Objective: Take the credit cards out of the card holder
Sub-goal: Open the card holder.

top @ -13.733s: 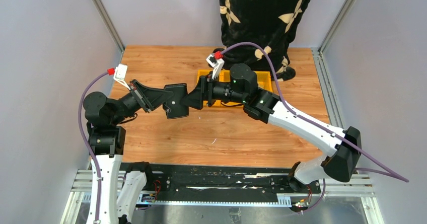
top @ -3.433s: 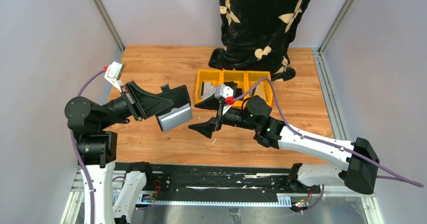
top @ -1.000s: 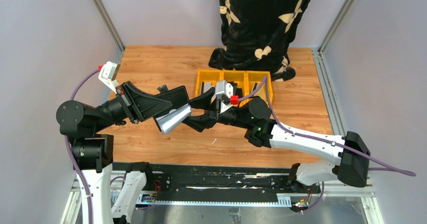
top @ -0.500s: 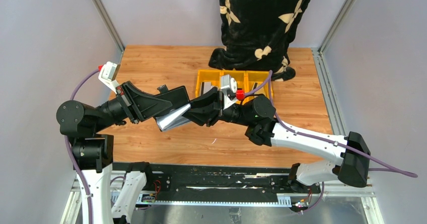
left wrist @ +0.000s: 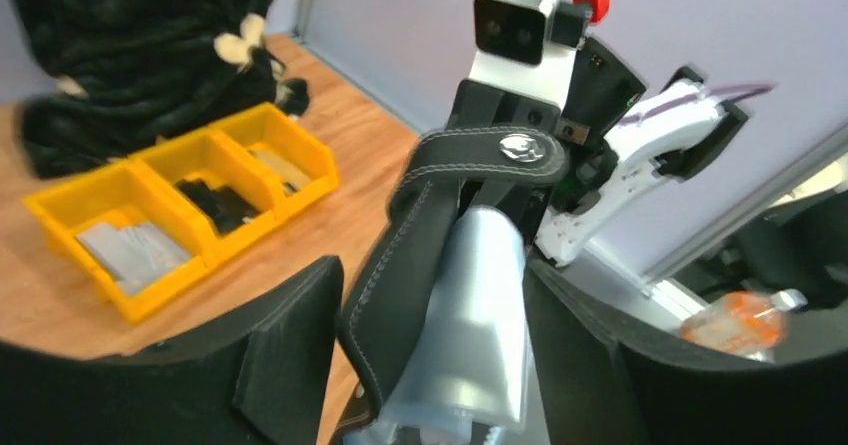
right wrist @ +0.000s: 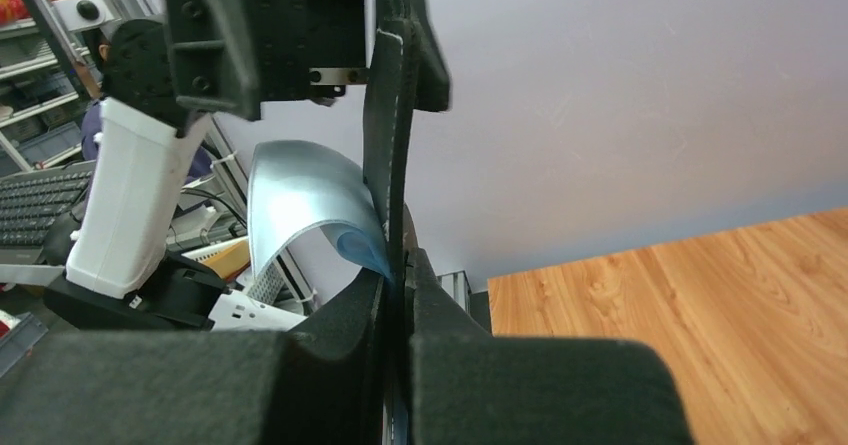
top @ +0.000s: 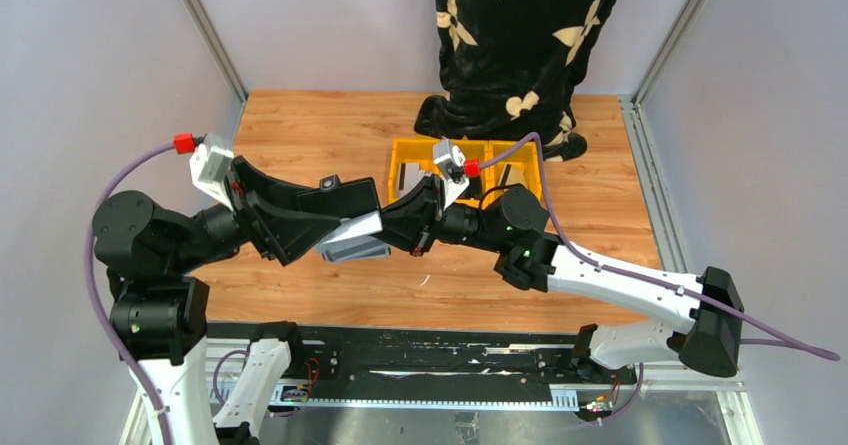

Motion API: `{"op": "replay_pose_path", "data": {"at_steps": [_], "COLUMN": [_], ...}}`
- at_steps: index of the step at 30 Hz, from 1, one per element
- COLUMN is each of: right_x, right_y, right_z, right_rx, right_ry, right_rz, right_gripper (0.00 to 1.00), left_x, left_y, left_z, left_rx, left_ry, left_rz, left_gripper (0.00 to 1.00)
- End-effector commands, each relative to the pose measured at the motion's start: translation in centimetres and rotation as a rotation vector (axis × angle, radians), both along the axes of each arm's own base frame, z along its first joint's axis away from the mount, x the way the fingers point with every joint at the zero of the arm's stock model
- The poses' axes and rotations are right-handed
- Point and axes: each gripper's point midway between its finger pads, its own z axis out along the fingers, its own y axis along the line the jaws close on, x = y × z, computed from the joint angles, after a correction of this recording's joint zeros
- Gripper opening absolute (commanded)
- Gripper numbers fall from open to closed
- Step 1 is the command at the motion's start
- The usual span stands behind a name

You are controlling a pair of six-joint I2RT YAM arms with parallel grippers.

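**Top view, read left to right.** The left arm [top: 150,240] reaches from the left edge toward the centre of the frame. Its end effector [left wrist: 432,283] is open. In its wrist view I see the two fingers [left wrist: 290,355] standing wide apart at the lower left and lower right. The card holder [left wrist: 400,245] rises between them, and I cannot tell whether either finger touches the leather.

The card holder hangs in the air above the desk [top: 300,125], at the centre of the top view, between the two arms. It is a black folding wallet, opened, with its snap tab [left wrist: 505,150] folded over near the upper centre of the left wrist view. A grey-blue inner sleeve [left wrist: 475,305] bows out of it in a curve. I cannot tell whether any card sits inside that sleeve.

Just right of centre, the right end effector [right wrist: 397,285] is closed on the edge of the card holder. In its wrist view the two fingers meet on the thin black leather at the lower centre, with the sleeve curling away to the left.

Beyond it, in the upper centre of the top view, a yellow bin [left wrist: 160,295] with three compartments rests on the desk. Grey cards [left wrist: 130,250] lie flat in its left compartment, dark items [left wrist: 220,200] in the middle one and a pale flat piece [left wrist: 280,165] in the right one.

The right arm [top: 620,280] runs on to the lower right of the frame.
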Motion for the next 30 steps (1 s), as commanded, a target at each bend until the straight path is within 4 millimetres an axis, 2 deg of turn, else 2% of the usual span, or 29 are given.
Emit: {"op": "replay_pose_path", "data": {"at_steps": [1, 6, 11, 17, 20, 24, 27, 30], "right_x": [0.1, 0.5, -0.4, -0.7, -0.9, -1.8, -2.6, -2.9], "right_y": [-1.5, -0.6, 0.4, 1.2, 1.2, 1.2, 1.2, 1.1], "right_z": [3.0, 1.8, 1.3, 0.0, -0.1, 0.2, -0.1, -0.4], "right_rx": [0.02, -0.14, -0.223, -0.258, -0.255, -0.251, -0.247, -0.23], "right_ry": [0.078, 0.179, 0.236, 0.243, 0.238, 0.219, 0.194, 0.18], "right_rz": [-0.039, -0.04, 0.031, 0.066, 0.08, 0.131, 0.181, 0.198], "right_gripper": [0.0, 0.0, 0.0, 0.0, 0.0, 0.0, 0.06, 0.09], "left_x": [-0.6, -1.1, -0.6, 0.4, 0.0, 0.9, 1.5, 1.1], "left_y": [1.3, 2.5, 3.3, 3.5, 2.9, 3.2, 3.4, 2.6], "left_z": [-2.7, -5.0, -6.7, -4.7, -4.5, -4.4, -3.8, -3.5], "left_rx": [0.26, 0.426, 0.51, 0.441, 0.395, 0.361, 0.302, 0.213], "left_ry": [-0.225, -0.443, -0.516, -0.509, -0.502, -0.47, -0.423, -0.341], "left_rz": [0.049, 0.104, 0.135, 0.205, 0.181, 0.219, 0.262, 0.219], "left_gripper": [0.75, 0.81, 0.77, 0.56, 0.5, 0.32, 0.18, 0.1]}}
